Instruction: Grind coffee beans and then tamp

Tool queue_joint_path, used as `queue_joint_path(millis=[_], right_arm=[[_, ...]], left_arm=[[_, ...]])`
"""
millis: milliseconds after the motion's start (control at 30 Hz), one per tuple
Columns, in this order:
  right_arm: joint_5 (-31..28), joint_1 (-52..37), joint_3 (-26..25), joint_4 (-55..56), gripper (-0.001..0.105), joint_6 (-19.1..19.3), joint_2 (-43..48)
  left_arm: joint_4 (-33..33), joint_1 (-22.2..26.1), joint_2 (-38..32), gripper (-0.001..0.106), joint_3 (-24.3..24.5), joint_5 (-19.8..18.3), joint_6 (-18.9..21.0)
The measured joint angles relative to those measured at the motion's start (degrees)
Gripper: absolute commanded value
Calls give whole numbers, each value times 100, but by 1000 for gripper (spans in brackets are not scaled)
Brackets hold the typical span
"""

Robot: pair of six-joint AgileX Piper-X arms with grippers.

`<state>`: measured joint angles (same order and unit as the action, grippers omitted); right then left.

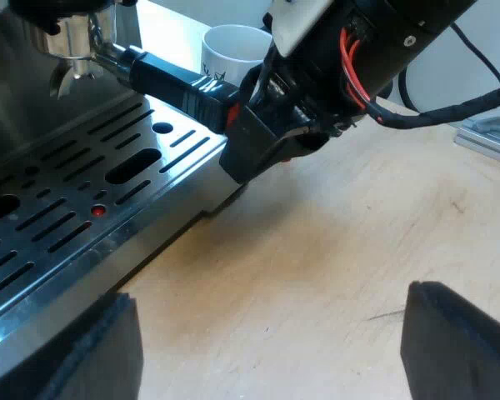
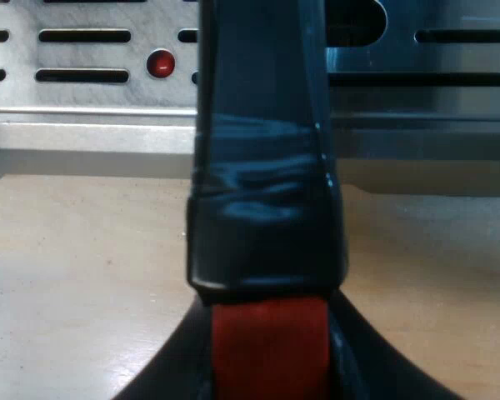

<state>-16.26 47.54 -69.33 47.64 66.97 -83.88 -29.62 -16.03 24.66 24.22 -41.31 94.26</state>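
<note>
Right tool (image 2: pixel 269 360) around holder handle (image 2: pixel 262 167); left wrist view: mug (image 1: pixel 232 50) beyond

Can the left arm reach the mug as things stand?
Probably not directly: the right end effector, gripping the handle at the machine's front, lies between the open left end effector and the mug, so the left would have to go around it.

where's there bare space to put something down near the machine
The bare wooden table between the front edge of the drip tray and the open fingers of the left gripper is free. It is crowded at the tray's corner, where the right gripper grips the handle, with the mug close beyond it.
</note>
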Motion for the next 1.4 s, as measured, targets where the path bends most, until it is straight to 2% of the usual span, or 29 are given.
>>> queue_joint_path(millis=[200, 433, 600, 1400], right_arm=[[-12, 19, 0, 5, 0, -128, 0], [-509, 304, 0, -6, 0, -354, 0], [-592, 345, 0, -6, 0, -529, 0], [-698, 461, 0, 234, 0, -475, 272]], left_arm=[[0, 0, 0, 66, 0, 0, 0], [0, 0, 0, 66, 0, 0, 0], [0, 0, 0, 66, 0, 0, 0], [0, 0, 0, 66, 0, 0, 0]])
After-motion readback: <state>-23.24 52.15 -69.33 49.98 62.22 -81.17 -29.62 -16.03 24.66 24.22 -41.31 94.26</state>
